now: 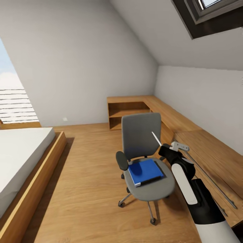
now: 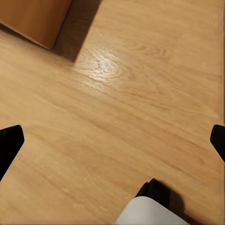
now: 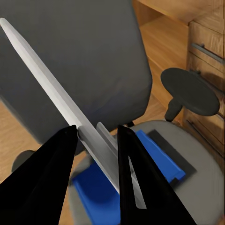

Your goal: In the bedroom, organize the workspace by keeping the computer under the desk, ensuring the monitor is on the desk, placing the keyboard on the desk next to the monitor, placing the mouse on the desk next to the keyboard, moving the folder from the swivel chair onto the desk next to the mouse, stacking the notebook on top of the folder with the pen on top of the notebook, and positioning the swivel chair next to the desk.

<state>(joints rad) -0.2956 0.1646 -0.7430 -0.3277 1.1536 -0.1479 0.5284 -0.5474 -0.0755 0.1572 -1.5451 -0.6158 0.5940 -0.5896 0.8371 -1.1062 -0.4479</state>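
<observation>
- Swivel chair (image 1: pixel 143 158) sits on the wooden floor (image 1: pixel 81 189) mid-room, just beside a long wooden chest (image 1: pixel 209 158) with bar handles along the right wall.
- Blue folder (image 1: pixel 145 171) lies flat on the chair seat, slightly skewed, near the seat's middle. A darker flat edge shows under its far side in the right wrist view; can't tell what it is.
- Right gripper (image 3: pixel 96 154) is up over the chair's right side, above the seat. Fingers (image 3: pixel 44 187) pinched onto a thin silver-white pen (image 3: pixel 51 89), which sticks out past the tips at a slant toward the chair back.
- In the head view the pen (image 1: pixel 156 138) shows as a thin white sliver above the right gripper (image 1: pixel 165 150), overlapping the chair back.
- Left gripper: the two black tips (image 2: pixel 10 143) sit at opposite edges of the left wrist view, spread wide, nothing between them, bare floor below.
- Bed (image 1: pixel 20 158) with wooden frame at left; low open wooden shelf (image 1: pixel 130 113) in the far corner.
</observation>
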